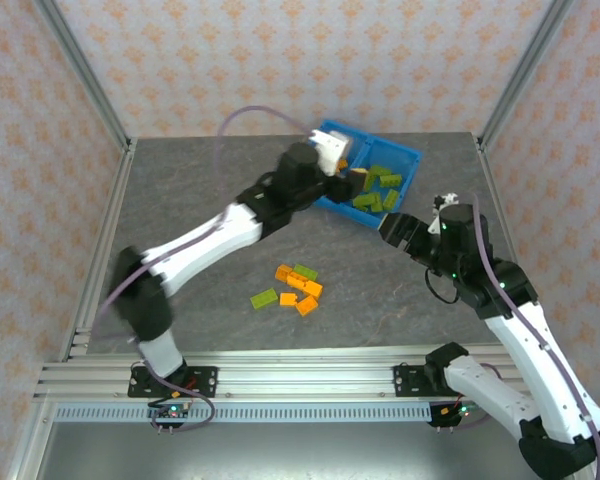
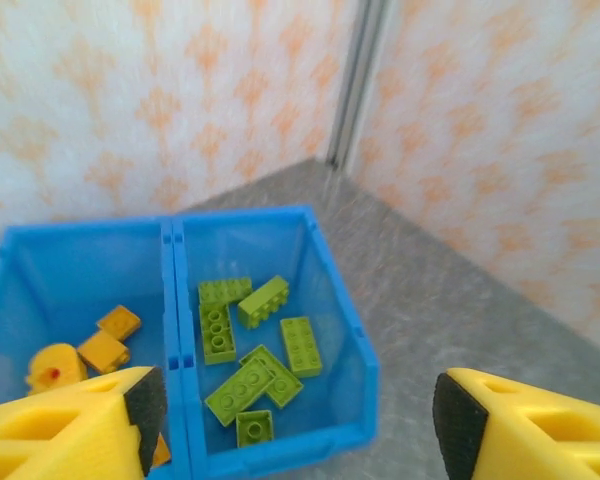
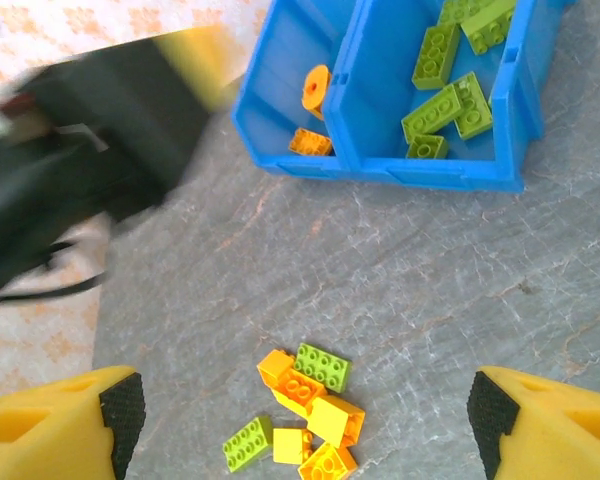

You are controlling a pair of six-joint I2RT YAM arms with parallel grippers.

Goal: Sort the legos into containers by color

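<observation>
A: Step in hand? The left gripper (image 2: 298, 408) hangs over the blue bin (image 1: 405, 155), above the orange compartment (image 2: 60, 270). Jaws wide apart, nothing between the pads.

B: I'd log it as the drop-off end of a cycle. Orange pieces (image 2: 105, 345) lie on that side of the divider (image 2: 175, 300), and lime bricks (image 2: 242, 340) fill the green compartment (image 2: 270, 250). No colour is mixed that I can see.

A: Right gripper (image 3: 302, 405)?

B: Also wide open and empty, held above the table (image 1: 210, 190), looking down on the loose pile (image 1: 295, 285).

A: What's left to sort?

B: A small cluster mid-table: several orange bricks (image 3: 335, 420) packed touching, one lime plate (image 3: 323, 366) against their far side, and one lime brick (image 3: 248, 443) lying slightly apart at the near left.

A: Next move?

B: My judgement is to fetch another piece. The apart lime brick is the easy pick, as the fingers can straddle it without nudging neighbours. The touching orange ones need a narrower approach or a nudge first.

A: Room?

B: There is open grey surface all round the pile, well away from the table edges and the corner posts (image 1: 85, 70). The bin sits at the far edge, just right of centre. Both arms converge near it, so I'd send one at a time, lifting clear of the bin's wall before swinging
</observation>
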